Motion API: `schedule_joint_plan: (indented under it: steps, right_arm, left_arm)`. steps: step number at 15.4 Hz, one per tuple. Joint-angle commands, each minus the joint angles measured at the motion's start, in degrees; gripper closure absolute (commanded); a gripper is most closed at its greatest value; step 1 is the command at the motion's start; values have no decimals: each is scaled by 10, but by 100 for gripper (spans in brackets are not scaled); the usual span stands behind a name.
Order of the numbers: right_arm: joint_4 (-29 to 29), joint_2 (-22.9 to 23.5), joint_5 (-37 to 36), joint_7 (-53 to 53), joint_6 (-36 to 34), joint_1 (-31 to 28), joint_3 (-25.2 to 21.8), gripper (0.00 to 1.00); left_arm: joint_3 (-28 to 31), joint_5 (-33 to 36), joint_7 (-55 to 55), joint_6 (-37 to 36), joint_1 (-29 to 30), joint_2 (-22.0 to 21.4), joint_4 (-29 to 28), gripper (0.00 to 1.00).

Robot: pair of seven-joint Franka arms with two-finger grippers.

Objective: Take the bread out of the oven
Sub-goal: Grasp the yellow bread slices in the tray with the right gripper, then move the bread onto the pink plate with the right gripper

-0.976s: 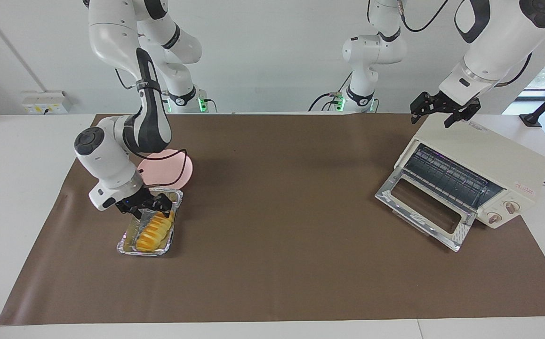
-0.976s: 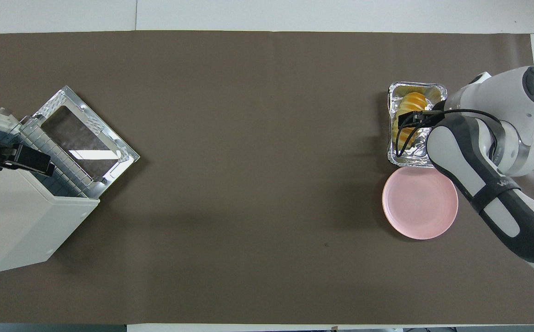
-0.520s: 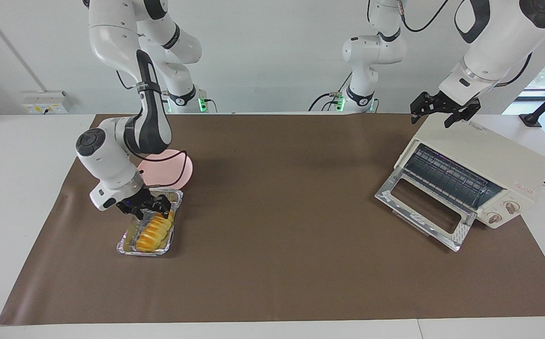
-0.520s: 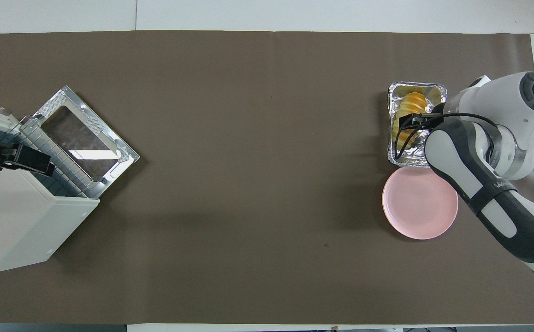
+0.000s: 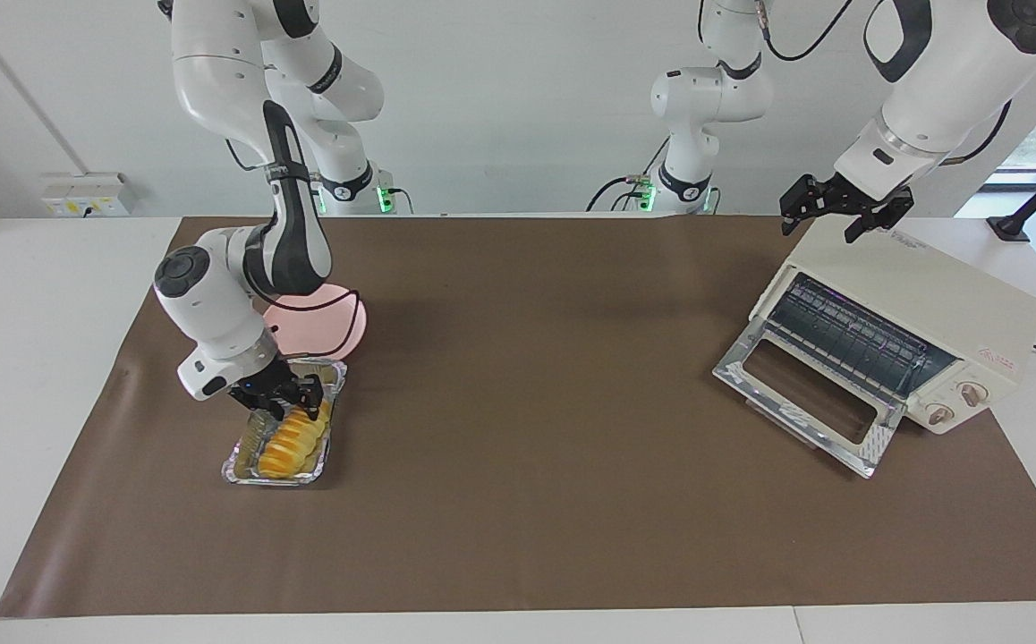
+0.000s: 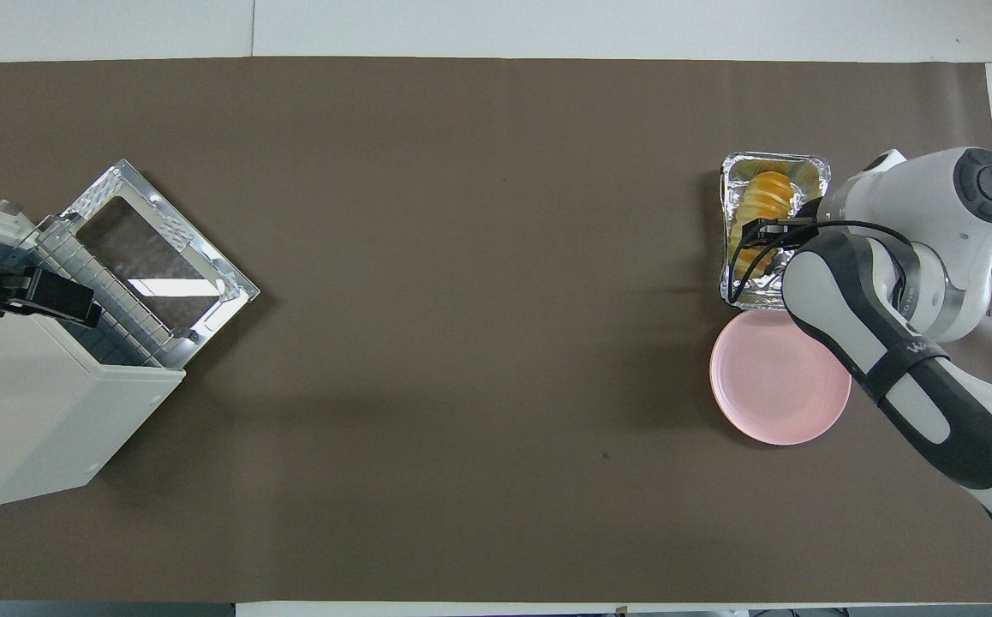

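A robotics lab; two white robot arms (image 5: 241,268) mounted at a brown-covered table (image 5: 527,501).

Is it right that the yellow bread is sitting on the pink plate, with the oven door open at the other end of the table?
Not quite. The bread lies in the silver foil tray, next to the pink plate, which holds nothing, as the overhead view shows. The oven door is indeed open.

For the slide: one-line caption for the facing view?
Right gripper down on the bread in the foil tray beside the pink plate; left gripper over the open oven.
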Motion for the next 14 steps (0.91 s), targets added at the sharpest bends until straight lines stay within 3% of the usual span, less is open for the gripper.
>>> schedule_joint_plan:
  steps: [1,4,8,12,14]
  right_arm:
    - [-6,-5,0,2,-2,-4,4,100]
    - [0,-13,0,2,-30,-4,4,100]
    - [30,-66,0,3,-131,-3,5,100]
    - [27,-155,6,30,-276,-2,6,100]
    - [-17,-219,11,41,-332,0,7,100]
  left_arm:
    - [-1,9,0,-10,3,-6,2,0]
    - [-1,9,1,-10,3,-6,2,0]
    - [-1,9,0,-10,3,-6,2,0]
    - [-1,9,0,-10,3,-6,2,0]
    - [-1,9,1,-10,3,-6,3,0]
